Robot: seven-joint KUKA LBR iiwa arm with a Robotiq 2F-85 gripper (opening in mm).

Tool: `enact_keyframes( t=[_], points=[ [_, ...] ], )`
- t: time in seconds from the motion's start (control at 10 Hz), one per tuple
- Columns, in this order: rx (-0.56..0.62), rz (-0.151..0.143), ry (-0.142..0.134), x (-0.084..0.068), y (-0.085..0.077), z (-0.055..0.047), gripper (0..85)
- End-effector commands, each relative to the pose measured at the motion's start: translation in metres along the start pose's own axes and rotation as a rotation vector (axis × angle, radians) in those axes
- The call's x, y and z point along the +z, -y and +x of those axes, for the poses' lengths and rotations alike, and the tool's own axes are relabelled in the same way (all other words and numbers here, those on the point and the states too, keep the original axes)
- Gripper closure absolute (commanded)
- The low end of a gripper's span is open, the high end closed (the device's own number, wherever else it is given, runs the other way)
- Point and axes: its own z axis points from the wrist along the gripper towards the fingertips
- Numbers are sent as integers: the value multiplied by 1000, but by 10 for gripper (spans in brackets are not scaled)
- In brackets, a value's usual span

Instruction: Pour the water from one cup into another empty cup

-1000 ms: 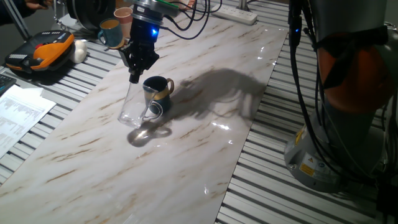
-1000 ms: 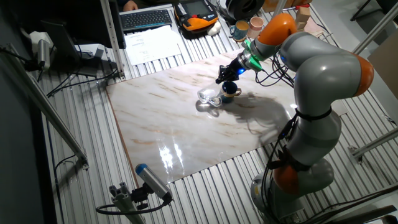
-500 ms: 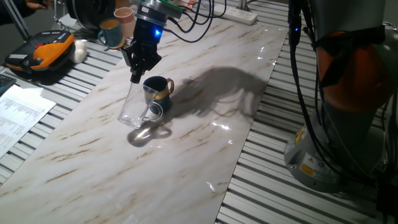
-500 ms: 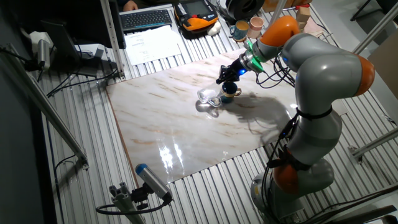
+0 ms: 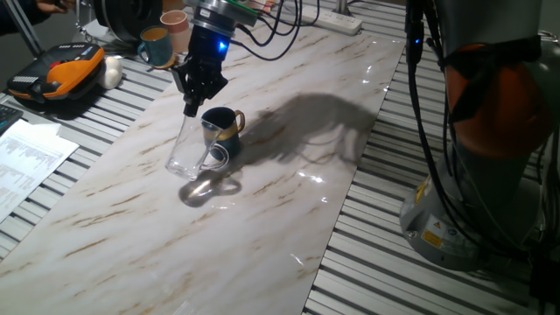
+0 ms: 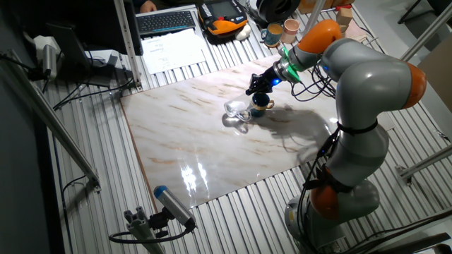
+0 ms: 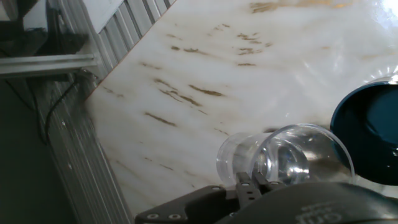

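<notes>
**Operator:** Glass first — where is it?

**Observer:** You'll find the clear glass mug (image 5: 189,149) held in the air above the marble tabletop (image 5: 262,219), right beside the dark blue mug (image 5: 222,129), on its side nearer the paper sheets (image 5: 22,166). Its loop handle points toward the front of the table. The two mugs look as if they touch or nearly touch; you can't settle which from these views.

**Operator:** And the gripper?

**Observer:** Your gripper (image 5: 190,107) holds the glass mug by its rim, at the edge away from the handle. In the hand view the fingertips (image 7: 250,182) sit close together at the rim of the glass (image 7: 292,155) and pinch it.

**Operator:** Any water?

**Observer:** Too faint to make out through the glass. In the hand view the blue mug (image 7: 367,143) shows a dark inside.

**Operator:** Anything else nearby?

**Observer:** A teal mug (image 5: 156,45) and a pinkish cup (image 5: 173,21) stand side by side, beyond the tabletop's far end.
</notes>
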Motion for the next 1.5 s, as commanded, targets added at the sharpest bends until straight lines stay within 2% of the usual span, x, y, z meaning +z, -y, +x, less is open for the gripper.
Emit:
enact_keyframes(
  t=[0.0, 0.6, 0.9, 1.4],
  points=[
    [-2, 1, 0, 0, 0, 0, 850],
    [19, -36, -8, -4, 3, -6, 850],
    [40, -70, -12, -8, 6, -9, 850],
    [56, -93, -13, -7, 7, -10, 850]
  ],
)
